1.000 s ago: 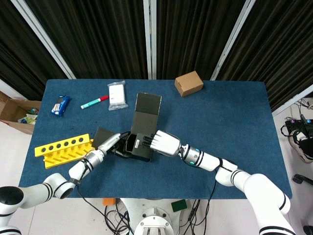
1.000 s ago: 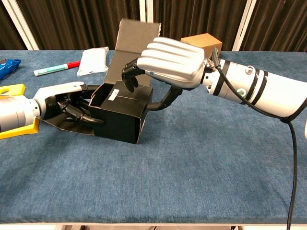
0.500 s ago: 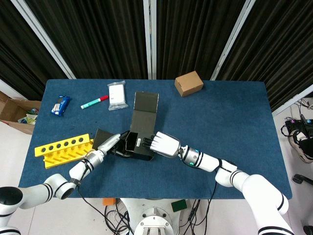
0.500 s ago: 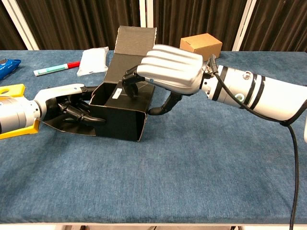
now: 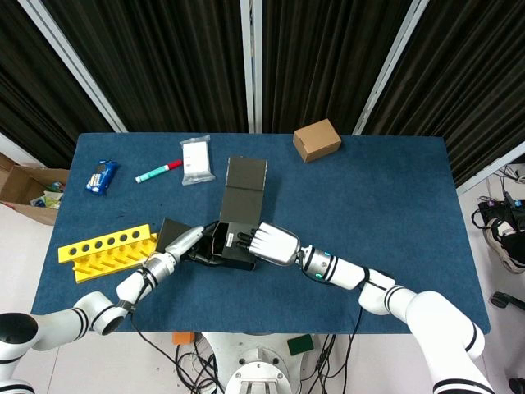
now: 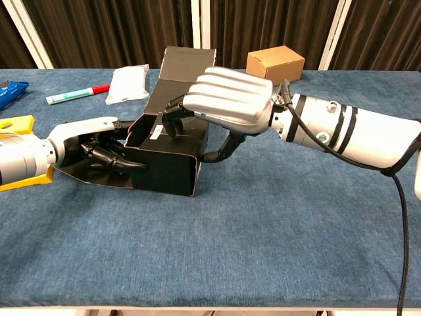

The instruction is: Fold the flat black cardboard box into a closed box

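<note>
The black cardboard box (image 5: 234, 246) (image 6: 168, 171) stands half-formed at the table's front centre, its top open and its lid flap (image 5: 245, 184) (image 6: 181, 71) leaning back. My right hand (image 5: 272, 244) (image 6: 229, 105) lies over the box's near right wall, fingers pressing on top of the labelled inner flap and thumb outside that wall. My left hand (image 5: 182, 243) (image 6: 92, 143) lies on the box's left, its dark fingertips pressing on the spread side flap (image 5: 171, 226) (image 6: 82, 170) and against the left wall.
A yellow rack with holes (image 5: 107, 251) lies at front left. A red-and-teal marker (image 5: 158, 171), a white packet (image 5: 197, 159) and a blue snack bag (image 5: 102, 176) sit at back left. A small brown carton (image 5: 317, 139) stands at back centre-right.
My right hand has sunk lower and shifted slightly left over the box, pushing it down. The lid flap has tipped further back. My left hand has barely moved.
</note>
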